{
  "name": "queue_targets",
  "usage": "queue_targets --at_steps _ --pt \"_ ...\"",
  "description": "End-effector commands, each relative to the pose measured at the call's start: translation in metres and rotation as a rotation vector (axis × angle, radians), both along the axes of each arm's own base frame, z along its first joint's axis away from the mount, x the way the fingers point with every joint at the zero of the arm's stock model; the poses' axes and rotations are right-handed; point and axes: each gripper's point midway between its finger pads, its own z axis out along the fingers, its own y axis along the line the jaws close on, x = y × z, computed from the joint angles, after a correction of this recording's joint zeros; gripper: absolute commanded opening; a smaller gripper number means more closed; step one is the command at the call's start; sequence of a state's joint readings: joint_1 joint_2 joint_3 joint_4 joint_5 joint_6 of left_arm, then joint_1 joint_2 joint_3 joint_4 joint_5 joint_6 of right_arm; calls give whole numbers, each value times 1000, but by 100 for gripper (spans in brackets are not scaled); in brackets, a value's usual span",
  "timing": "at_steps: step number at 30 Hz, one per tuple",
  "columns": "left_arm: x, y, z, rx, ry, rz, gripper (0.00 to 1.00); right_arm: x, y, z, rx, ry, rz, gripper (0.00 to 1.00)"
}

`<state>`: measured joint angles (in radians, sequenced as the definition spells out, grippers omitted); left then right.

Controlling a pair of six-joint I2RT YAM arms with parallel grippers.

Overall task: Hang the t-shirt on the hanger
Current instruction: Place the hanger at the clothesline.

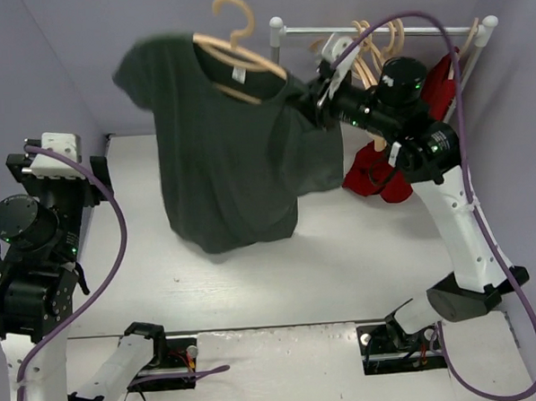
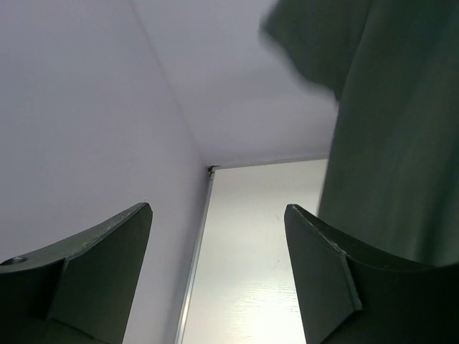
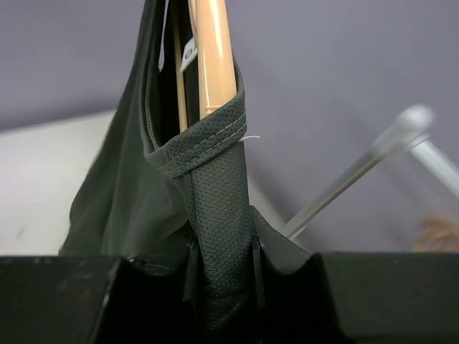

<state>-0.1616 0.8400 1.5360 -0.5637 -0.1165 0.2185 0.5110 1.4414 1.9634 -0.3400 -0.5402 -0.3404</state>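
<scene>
My right claw (image 3: 222, 265) is clenched on the dark cloth of the t-shirt (image 1: 226, 167), at the shoulder where one end of the wooden hanger (image 1: 247, 56) goes inside the fabric. I cannot tell if the wood itself is also between my fingers or only the cloth. My left claw (image 2: 215, 215) stands wide open and grasps nothing. It is far to the left of the clothes rail (image 1: 376, 29), well apart from the shirt, and it sees only the shirt's edge at one side. The hanger with the shirt hangs in the air just left of the rail, its hook about level with the bar. The collar sits around the hook and the body falls straight down, so I judge the shirt is nearly on, with the shoulder farther from the rail already draped. Under the rail there is a red garment (image 1: 374, 172), and on the rail some other wooden hangers (image 1: 368, 51). These I must not disturb. To do this step well, I think I should not simply let go, because my right claw alone seems to carry everything and the hanger would drop. It is better to hold the hanger level, so the far shoulder does not slide off, and to bring the open left claw under the hanger or to its hook for support. Only then should I loosen the right fingers slowly, pulling away along the sleeve, so the seam settles over the hanger's end and is not dragged off toward the rail.
</scene>
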Motion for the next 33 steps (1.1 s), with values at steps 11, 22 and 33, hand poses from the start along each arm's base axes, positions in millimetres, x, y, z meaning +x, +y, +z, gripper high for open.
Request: queue_targets --at_steps 11,22,33 --pt "11 21 -18 -119 -22 157 70 -56 -61 139 287 -337 -153 0" --pt "35 -6 -46 -162 58 37 70 -64 -146 66 244 -264 -553 0" --pt "44 -13 -59 -168 97 6 70 -39 -163 74 194 -287 -704 0"
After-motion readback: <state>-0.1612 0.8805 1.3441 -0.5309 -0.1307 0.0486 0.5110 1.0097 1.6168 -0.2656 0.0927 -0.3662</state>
